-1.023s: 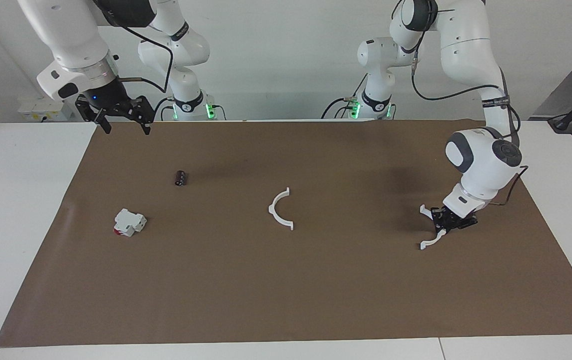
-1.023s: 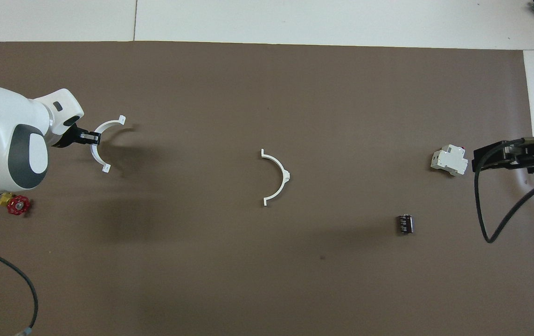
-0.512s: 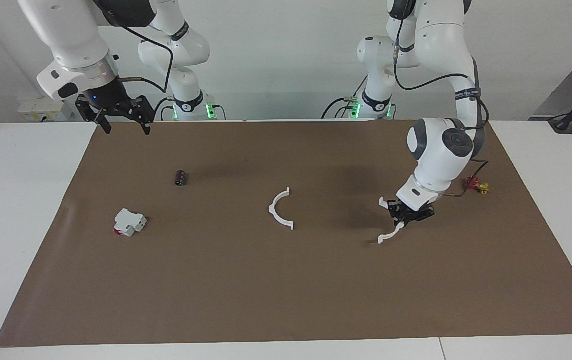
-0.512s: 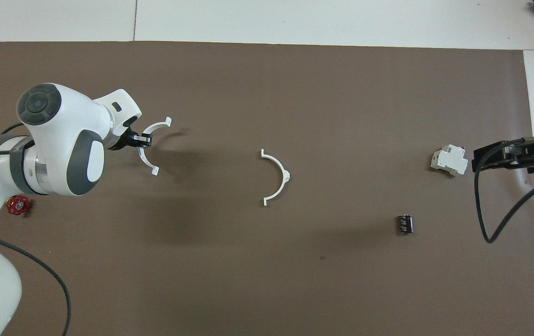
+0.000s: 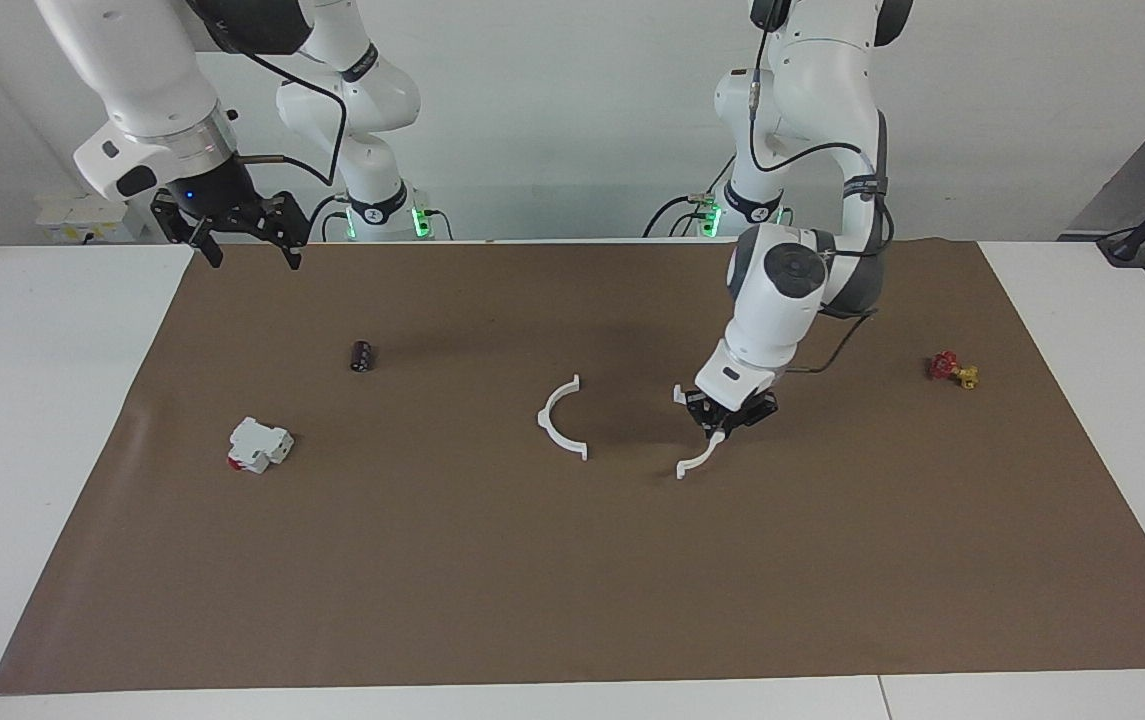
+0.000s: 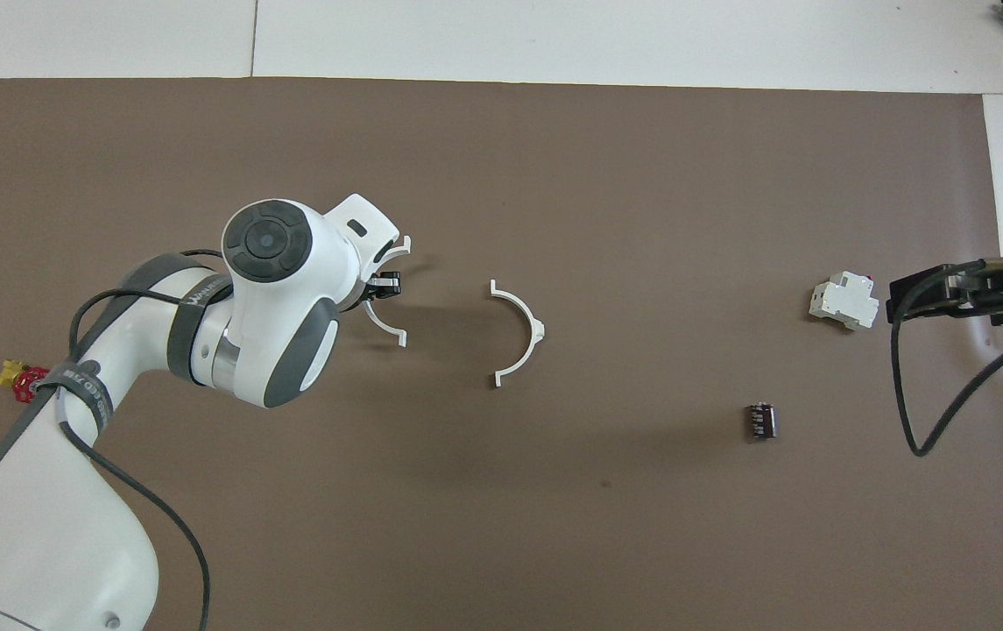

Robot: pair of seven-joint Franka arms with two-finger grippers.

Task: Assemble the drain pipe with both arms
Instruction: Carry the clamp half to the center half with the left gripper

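left gripper (image 5: 722, 420) is pinched shut on one thin white plastic half-ring arc (image 5: 700, 456), carried just above the brown mat (image 5: 572, 600), near the other white half-ring (image 5: 560, 420) lying flat mid-table. right gripper (image 5: 240, 232) waits wide open, holding nothing. worry: the grip is so thin the arc could twist, then the tabs miss or shove the loose half away.

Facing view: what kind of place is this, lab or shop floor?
Most likely a robotics lab bench: two white arms bolted at a white table under a brown mat, with small loose parts laid out, like a white half-ring.
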